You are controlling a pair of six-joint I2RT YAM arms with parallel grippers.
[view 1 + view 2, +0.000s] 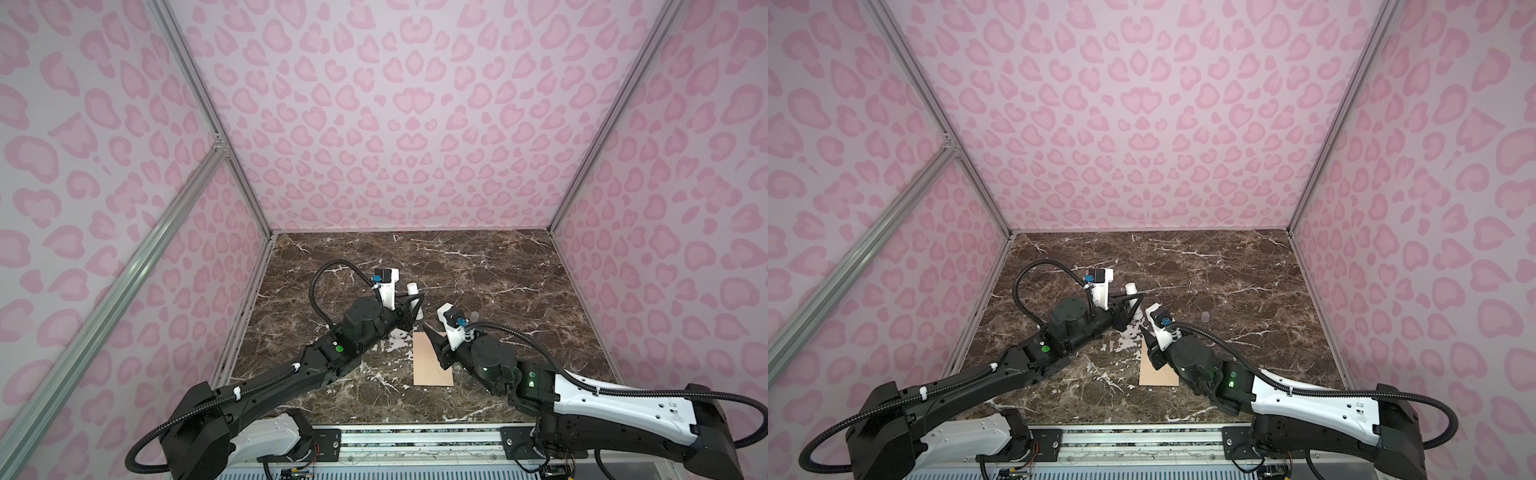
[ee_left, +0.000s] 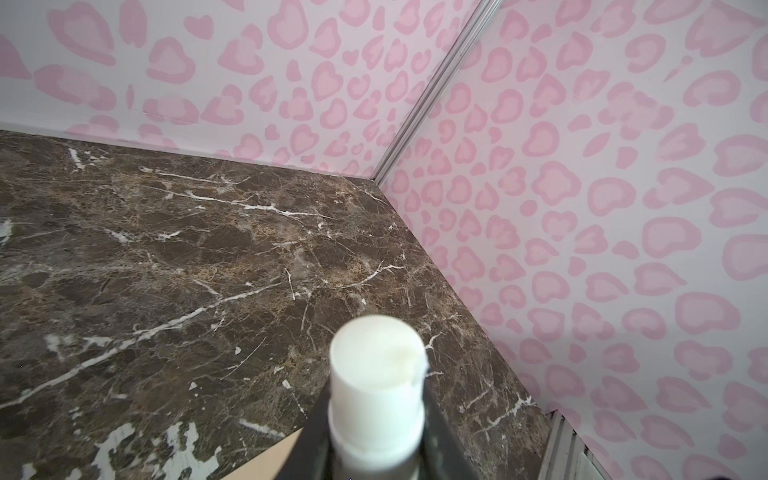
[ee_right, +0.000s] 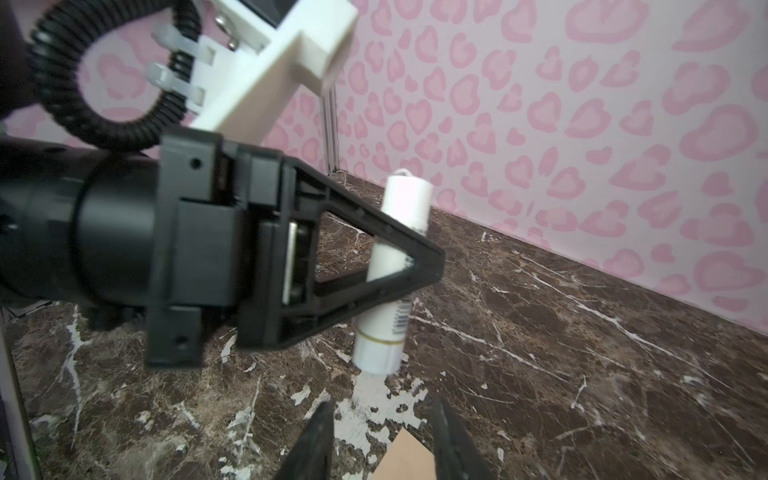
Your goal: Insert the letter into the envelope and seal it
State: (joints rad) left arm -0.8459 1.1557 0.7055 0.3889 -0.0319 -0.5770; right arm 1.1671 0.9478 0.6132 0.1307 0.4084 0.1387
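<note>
While a white glue stick (image 3: 409, 208) is clamped between the black triangular fingers of the left gripper (image 1: 417, 300), it is held roughly upright above the dark brown marble tabletop (image 1: 498, 270), clear of the surface. Its wider ringed base is turned downward and its plain white end upward, as is seen in the right wrist view. In the left wrist view that white end (image 2: 376, 365) is shown close up, with a finger pressed against each side of the barrel.

The right gripper (image 3: 382, 409) is seen with its two dark fingertips set apart and nothing between them, so it is open and empty. It is poised near the far edge of the peach-tan envelope (image 1: 432, 361), which is laid flat on the marble near the front middle of the table, in both top views (image 1: 1156, 372). One corner of the envelope is caught just beneath those fingertips in the right wrist view.

A small translucent object (image 1: 475, 316) is left on the marble just beyond the right wrist; what it is cannot be told.
</note>
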